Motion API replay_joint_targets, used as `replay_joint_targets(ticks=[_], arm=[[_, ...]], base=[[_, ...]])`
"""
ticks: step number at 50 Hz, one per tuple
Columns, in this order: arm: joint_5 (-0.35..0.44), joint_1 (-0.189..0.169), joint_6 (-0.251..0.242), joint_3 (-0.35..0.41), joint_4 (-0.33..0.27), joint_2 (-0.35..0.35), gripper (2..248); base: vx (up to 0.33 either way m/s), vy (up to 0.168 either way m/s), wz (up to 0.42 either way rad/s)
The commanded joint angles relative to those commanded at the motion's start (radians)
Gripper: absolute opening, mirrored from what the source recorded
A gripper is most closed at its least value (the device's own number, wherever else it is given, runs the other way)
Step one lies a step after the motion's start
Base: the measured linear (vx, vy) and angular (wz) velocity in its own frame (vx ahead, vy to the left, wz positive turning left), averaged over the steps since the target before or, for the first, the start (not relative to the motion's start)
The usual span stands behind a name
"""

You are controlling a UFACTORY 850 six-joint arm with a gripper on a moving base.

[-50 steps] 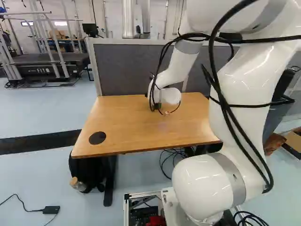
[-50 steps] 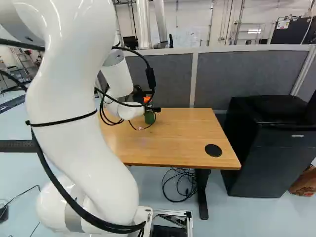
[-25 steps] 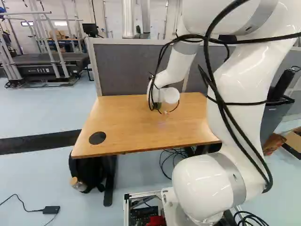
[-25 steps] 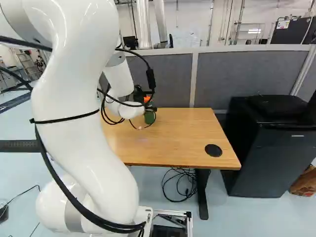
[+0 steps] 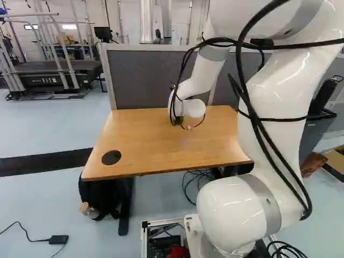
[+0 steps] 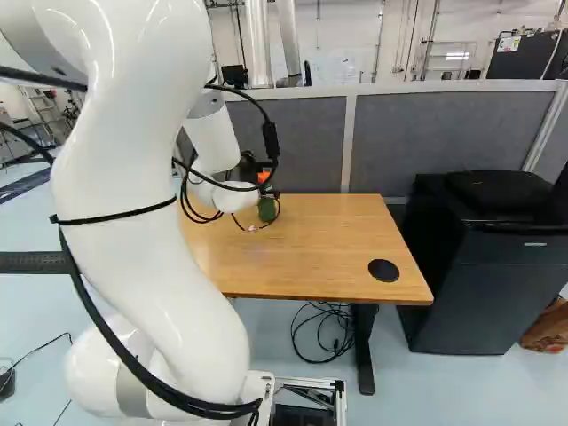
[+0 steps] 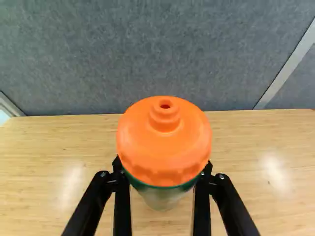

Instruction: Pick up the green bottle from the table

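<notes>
In the right base view my gripper (image 6: 249, 168) is partly hidden behind the white wrist, at the far side of the wooden table (image 6: 328, 244). The green bottle (image 6: 268, 210) shows beside the wrist, upright, its orange cap above. Seen from the wrist, my gripper (image 7: 163, 172) has one finger against each side of the green bottle (image 7: 161, 192), just under the orange cap (image 7: 165, 140), and is shut on it. The cap covers much of the body. Whether the base touches the tabletop I cannot tell.
A grey partition (image 7: 147, 54) rises directly behind the table. Cables hang in loops around the arm. A black cabinet (image 6: 497, 266) stands right of the table in the right base view. A backpack (image 5: 102, 196) lies beneath the table's near left corner.
The gripper has closed in on the bottle; the dark finger that stuck out beside it has drawn inward. The arm has shifted slightly and the bottle sits marginally higher in the right base view.
</notes>
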Motion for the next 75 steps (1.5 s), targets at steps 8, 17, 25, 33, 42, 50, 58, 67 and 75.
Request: replay_joint_targets(ticks=[8, 17, 25, 33, 42, 50, 58, 67, 75], arm=[[0.0, 0.0, 0.0, 0.004, 0.0, 0.022, 2], [0.0, 0.0, 0.0, 0.012, 0.0, 0.049, 2], [0.0, 0.001, 0.0, 0.041, 0.0, 0.093, 2], [0.0, 0.003, 0.0, 0.081, 0.0, 0.149, 2], [0.0, 0.005, 0.0, 0.13, 0.0, 0.217, 2], [0.0, 0.007, 0.0, 0.174, 0.0, 0.281, 2], [0.0, 0.01, 0.0, 0.218, 0.0, 0.346, 2], [0.0, 0.012, 0.0, 0.267, 0.0, 0.407, 2], [0.0, 0.013, 0.0, 0.288, 0.0, 0.431, 2]], base=[[0.0, 0.0, 0.0], [0.0, 0.0, 0.0], [0.0, 0.0, 0.0], [0.0, 0.0, 0.0], [0.0, 0.0, 0.0], [0.0, 0.0, 0.0], [0.0, 0.0, 0.0], [0.0, 0.0, 0.0], [0.0, 0.0, 0.0]])
